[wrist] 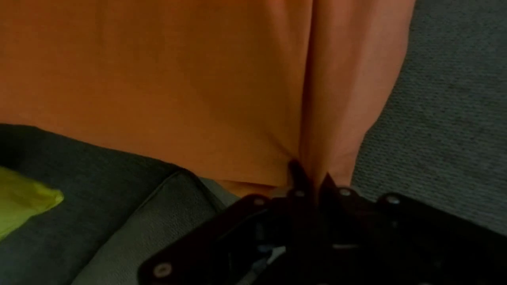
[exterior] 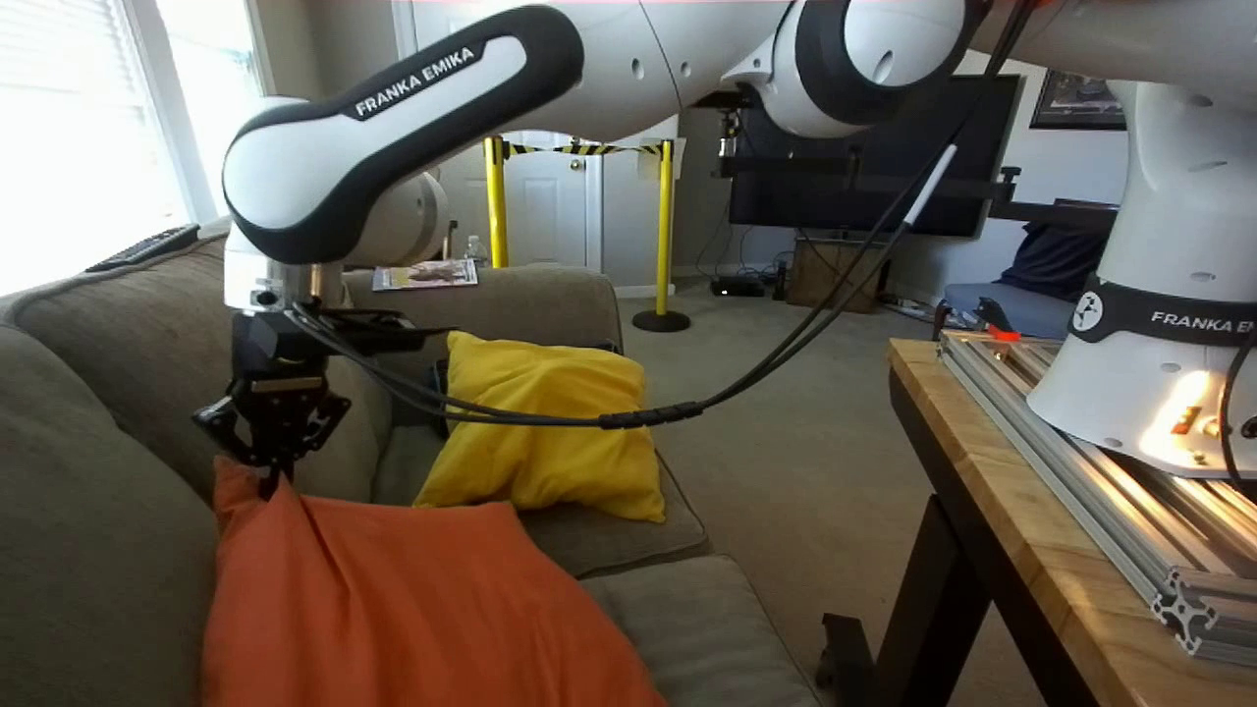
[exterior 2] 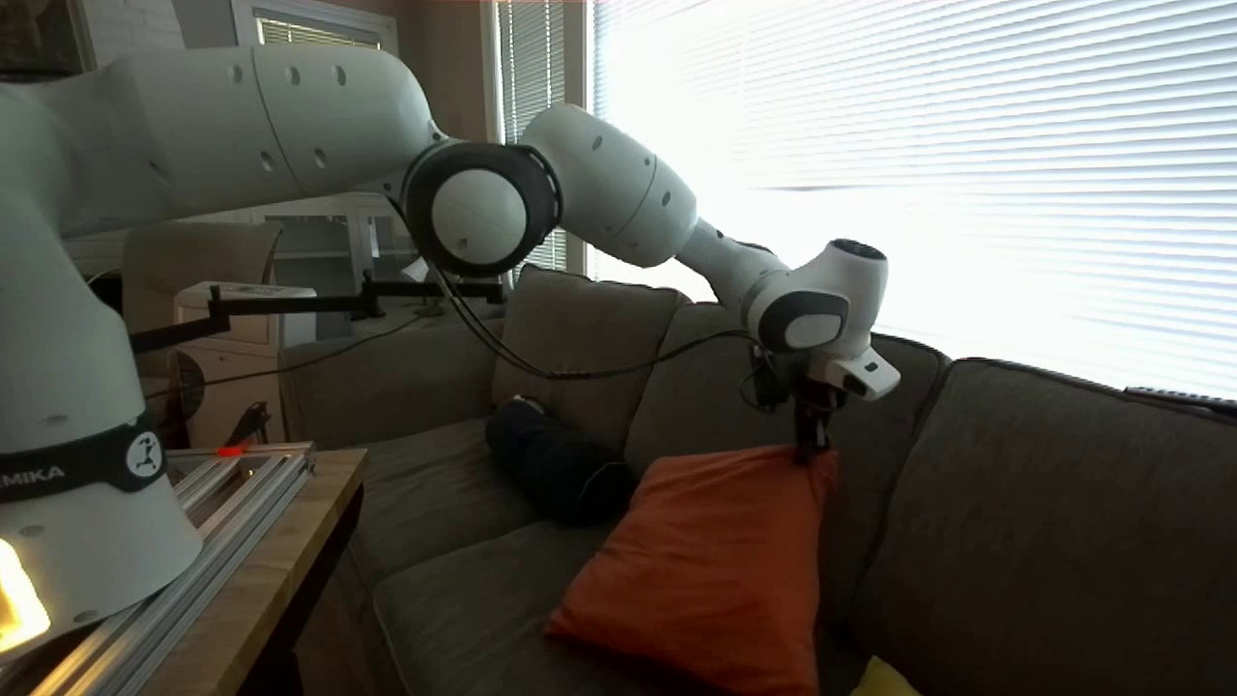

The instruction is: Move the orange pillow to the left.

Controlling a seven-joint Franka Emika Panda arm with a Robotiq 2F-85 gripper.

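The orange pillow point(exterior: 412, 599) is large and plain orange-red, and lies on the couch, tilted up toward the backrest. It also shows in an exterior view point(exterior 2: 715, 570) and fills much of the wrist view point(wrist: 178, 79). My gripper point(exterior: 276, 479) points down at the pillow's upper edge by the backrest, near a corner. In the wrist view the fingers point(wrist: 311, 180) are shut on a pinched fold of the orange fabric, with creases running away from the tips. The gripper also shows at the pillow's top in an exterior view point(exterior 2: 812, 447). The pillow's near end is cut off in an exterior view.
A mustard-yellow pillow point(exterior: 555, 422) lies on the couch beside the orange one. A dark rolled cushion point(exterior 2: 560, 464) lies on the pillow's other side. The couch backrest point(exterior 2: 1044, 522) rises close behind the gripper. A wooden table point(exterior: 982, 491) carries the robot base. A cable hangs from the arm.
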